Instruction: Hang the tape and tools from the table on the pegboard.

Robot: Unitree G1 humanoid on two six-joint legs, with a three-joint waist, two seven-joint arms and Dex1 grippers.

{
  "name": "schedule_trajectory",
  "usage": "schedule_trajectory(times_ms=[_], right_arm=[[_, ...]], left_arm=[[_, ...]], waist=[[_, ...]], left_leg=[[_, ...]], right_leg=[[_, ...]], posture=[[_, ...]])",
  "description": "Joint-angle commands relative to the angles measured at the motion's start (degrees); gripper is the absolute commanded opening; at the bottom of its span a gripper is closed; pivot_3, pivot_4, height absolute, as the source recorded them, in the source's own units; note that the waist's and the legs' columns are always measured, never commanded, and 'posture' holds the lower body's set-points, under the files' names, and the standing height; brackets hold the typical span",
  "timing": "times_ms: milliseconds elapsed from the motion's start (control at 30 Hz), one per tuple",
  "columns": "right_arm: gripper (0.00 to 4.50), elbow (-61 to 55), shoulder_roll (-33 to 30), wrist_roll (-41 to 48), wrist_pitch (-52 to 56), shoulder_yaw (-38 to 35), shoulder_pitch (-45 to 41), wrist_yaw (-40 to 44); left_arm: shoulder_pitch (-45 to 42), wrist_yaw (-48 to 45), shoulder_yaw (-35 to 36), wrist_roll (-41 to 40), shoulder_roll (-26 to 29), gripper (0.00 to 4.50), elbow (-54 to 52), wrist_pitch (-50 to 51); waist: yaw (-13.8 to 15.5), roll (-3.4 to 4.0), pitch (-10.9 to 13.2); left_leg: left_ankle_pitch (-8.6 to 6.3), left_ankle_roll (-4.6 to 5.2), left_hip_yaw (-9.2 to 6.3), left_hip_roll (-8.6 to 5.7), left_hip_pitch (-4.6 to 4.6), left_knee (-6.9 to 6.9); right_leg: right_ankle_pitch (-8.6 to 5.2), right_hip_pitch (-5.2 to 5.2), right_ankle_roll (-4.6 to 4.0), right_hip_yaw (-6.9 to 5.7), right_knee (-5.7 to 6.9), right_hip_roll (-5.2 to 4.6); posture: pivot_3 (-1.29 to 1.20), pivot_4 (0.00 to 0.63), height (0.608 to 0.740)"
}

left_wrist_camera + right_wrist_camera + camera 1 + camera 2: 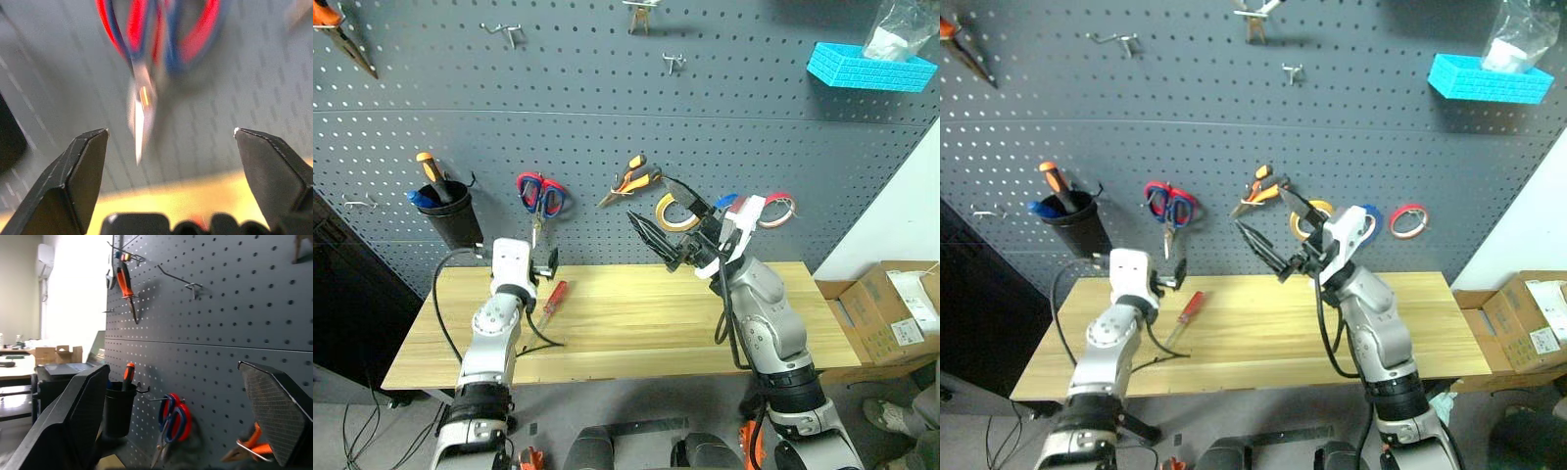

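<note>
On the dark grey pegboard (607,98) hang the scissors (541,196); red and dark blue handle loops overlap on one hook there. My left gripper (545,265) is open just below the scissors blades (139,122), with nothing between its fingers. The orange-and-black pliers (634,178) hang to the right of the scissors. The blue tape (1368,217) hangs further right, partly behind my right wrist. My right gripper (647,197) is open and empty, raised in front of the board near the pliers. The red-handled screwdriver (553,297) lies on the wood-grain table (636,323) beside my left gripper.
A black cup (453,217) with an orange-handled screwdriver hangs at the left. A yellow roll (675,211) and a red roll (779,208) flank the blue tape. A blue basket (871,67) sits high right, with bare hooks (674,63) to its left. Cardboard boxes (891,308) stand right of the table.
</note>
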Motion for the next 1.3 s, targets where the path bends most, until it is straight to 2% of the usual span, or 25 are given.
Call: schedule_trajectory(times_ms=[33, 200, 333, 400, 533, 633, 733, 967, 1067, 1300], right_arm=[[4.5, -2.3, -3.1, -5.8, 3.8, 2.8, 1.6, -2.7], [4.5, -3.1, -1.4, -7.2, 9.7, 5.7, 0.6, -5.8], [4.5, -3.4, -0.1, -8.9, 13.6, 8.7, -1.2, -6.9], [4.5, -2.9, -0.4, -10.9, 15.1, 10.8, -2.6, -6.7], [4.5, -3.3, -0.5, -12.2, 17.9, 13.8, -3.6, -5.7], [4.5, -3.8, -1.2, -12.5, 18.5, 14.3, -3.8, -5.0], [4.5, -5.8, -2.3, -11.6, 19.5, 14.1, -2.5, -3.6], [4.5, -13.7, -9.6, -11.3, 21.9, 16.2, 0.0, 2.0], [4.5, -14.2, -10.4, -10.5, 22.2, 15.7, 0.3, 2.5], [4.5, -12.8, -9.8, -10.4, 21.7, 14.9, -0.6, 2.8]], left_arm=[[1.7, 0.3, 0.1, 0.3, 0.8, 4.47, -5.1, 4.8], [0.6, -0.6, 0.8, 0.2, 3.6, 4.47, -3.6, 12.2], [-3.0, -4.6, 0.0, -0.4, 6.7, 4.47, -1.2, 15.3], [-6.2, -5.8, 0.0, -0.3, 7.9, 4.47, 2.6, 15.5], [-12.7, -7.3, 0.4, -0.7, 8.5, 4.47, 13.1, 14.5], [-16.1, -8.6, 0.5, -1.3, 8.1, 4.47, 19.3, 14.5], [-20.6, -9.5, 1.5, -2.8, 7.4, 4.47, 26.2, 16.0], [-23.9, -11.2, 2.0, -4.5, 7.0, 4.47, 31.9, 21.5], [-23.6, -11.9, 1.6, -4.4, 6.9, 3.91, 31.3, 22.0], [-22.0, -12.3, 2.2, -5.3, 6.2, 1.56, 26.8, 24.4]], waist=[[-0.1, 0.07, 0.1], [-0.9, 0.68, 1.3], [-1.3, 0.75, 3.8], [-1.5, 0.79, 5.3], [-2.1, 0.73, 7.2], [-2.6, 0.48, 8.3], [-2.8, 0.38, 10.0], [-4.0, 0.56, 12.4], [-4.7, 0.65, 13.0], [-5.4, 0.78, 13.2]], left_leg=[[0.0, 0.0, 0.0, 0.0, 0.0, 0.0], [0.02, 0.03, -0.06, 0.01, 0.21, 0.02], [0.03, 0.04, -0.09, 0.0, 0.49, 0.04], [0.03, 0.04, -0.09, 0.0, 0.54, 0.05], [0.05, 0.05, -0.1, -0.01, 0.15, 0.04], [0.01, 0.07, -0.1, -0.03, -0.45, 0.05], [-0.09, 0.15, -0.21, -0.03, -0.71, 0.06], [-0.09, 0.14, -0.42, -0.09, -1.19, 0.12], [-0.09, 0.14, -0.34, -0.09, -1.12, 0.12], [-0.07, 0.1, -0.27, -0.08, -1.07, 0.12]], right_leg=[[-0.02, 0.0, -0.04, 0.0, 0.01, -0.01], [-0.23, 0.05, -0.4, -0.01, 0.18, -0.01], [-0.31, 0.09, -0.52, 0.0, 0.49, -0.01], [-0.35, 0.1, -0.58, 0.01, 0.57, -0.03], [-0.43, -0.17, -0.63, -0.04, 0.57, -0.03], [-0.38, -0.69, -0.05, -0.05, 0.63, -0.04], [-0.43, -0.89, 0.04, -0.15, 0.69, -0.06], [-0.45, -1.26, 0.08, -0.21, 0.76, -0.12], [-0.46, -1.26, 0.1, -0.19, 0.77, -0.13], [-0.46, -1.26, 0.12, -0.14, 0.79, -0.12]], posture=[[0.14, 0.081, 0.74], [0.12, 0.132, 0.74], [0.11, 0.216, 0.74], [0.1, 0.236, 0.74], [0.08, 0.287, 0.74], [0.06, 0.313, 0.74], [0.04, 0.342, 0.74], [0.0, 0.38, 0.74], [0.0, 0.387, 0.74], [0.01, 0.368, 0.74]])
